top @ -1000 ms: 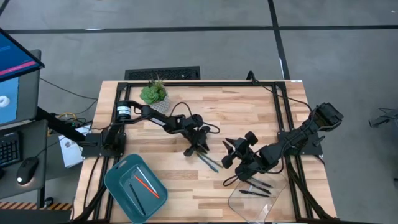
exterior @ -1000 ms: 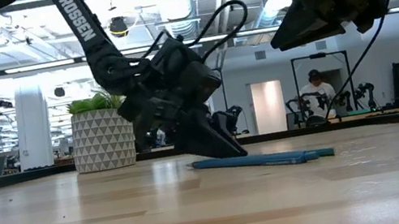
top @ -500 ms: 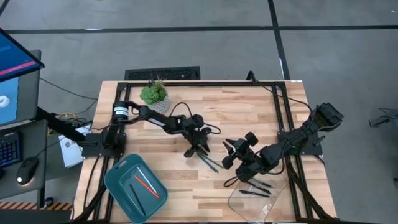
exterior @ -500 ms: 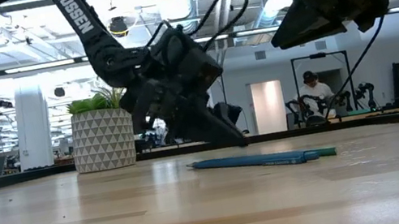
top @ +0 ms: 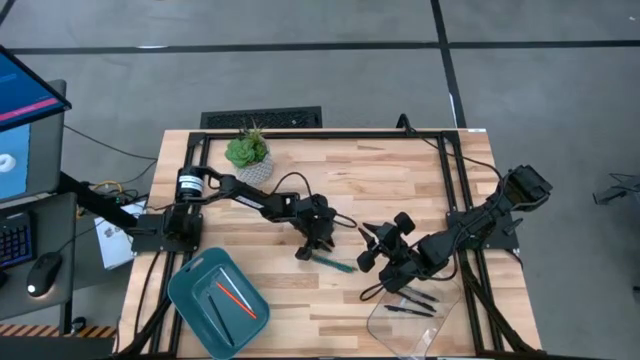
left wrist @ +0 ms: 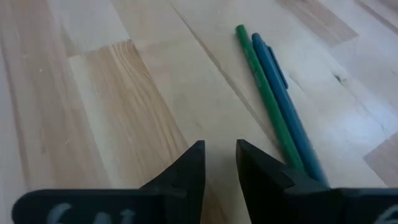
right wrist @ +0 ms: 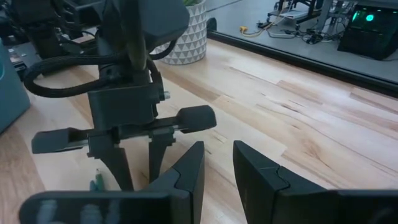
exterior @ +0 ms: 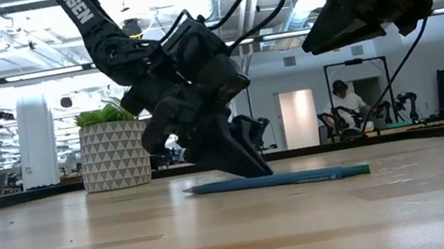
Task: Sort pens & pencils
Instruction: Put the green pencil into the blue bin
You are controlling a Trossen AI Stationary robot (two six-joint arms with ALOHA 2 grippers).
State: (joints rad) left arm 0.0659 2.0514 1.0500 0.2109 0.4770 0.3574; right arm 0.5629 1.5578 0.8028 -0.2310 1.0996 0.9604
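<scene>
A teal-blue pen and a green pencil lie side by side flat on the wooden table, near its middle. My left gripper stands slanted down at their left end. Its fingers are a little apart, with only bare wood between them. My right gripper hovers open just right of the pair, above the table and holding nothing. It faces the left gripper. My left gripper has the outer side of one finger right at the green pencil's near end. The finger itself hides that spot, so I cannot tell whether it touches. Nothing is between the fingers.
A teal tray at the near left holds an orange-red pencil and a dark stick. A clear tray at the near right holds black pens. A potted plant stands at the far left.
My left gripper has lifted a little, shifted toward the near edge and come back down by the pair. The pen and pencil have slid on the table. Their left end has swung toward the table's left and near edge, and their right end has stayed put.
</scene>
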